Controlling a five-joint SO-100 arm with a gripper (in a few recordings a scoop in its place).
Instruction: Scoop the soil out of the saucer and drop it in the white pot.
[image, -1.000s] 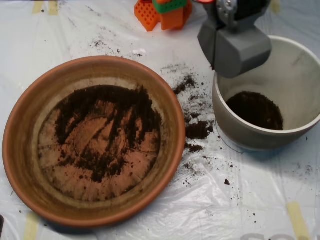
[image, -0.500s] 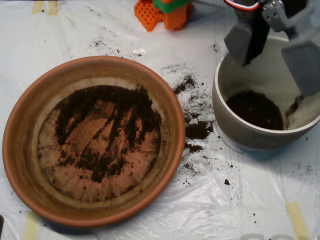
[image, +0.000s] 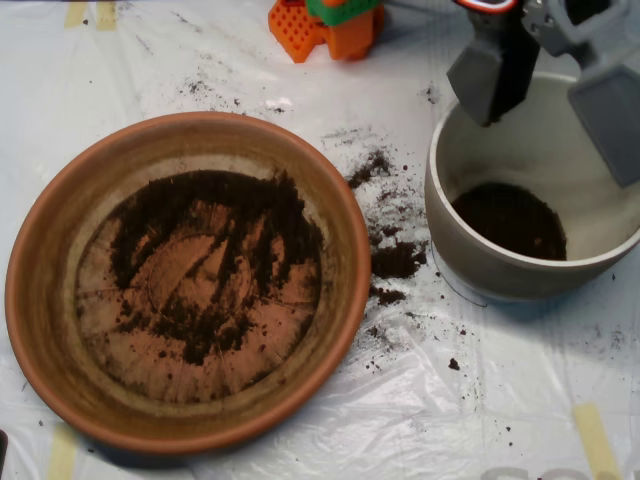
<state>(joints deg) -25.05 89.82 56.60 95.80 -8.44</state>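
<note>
The terracotta saucer (image: 40, 300) lies at the left with a thin, patchy layer of dark soil (image: 215, 255) over its ridged floor. At the right stands the white pot (image: 450, 235), and a dark heap of soil (image: 510, 220) lies on its bottom. My grey scoop (image: 555, 95) hangs over the pot's far rim, open, its two shells spread wide apart with nothing between them.
Spilled soil crumbs (image: 395, 260) dot the plastic sheet between saucer and pot. An orange and green block (image: 330, 25) stands at the top edge. Yellow tape strips (image: 595, 440) mark the sheet's lower right.
The scoop moved right over the pot and opened. Half a second ago soil was falling from the right shell; now that shell has lifted slightly and no soil trails from it.
</note>
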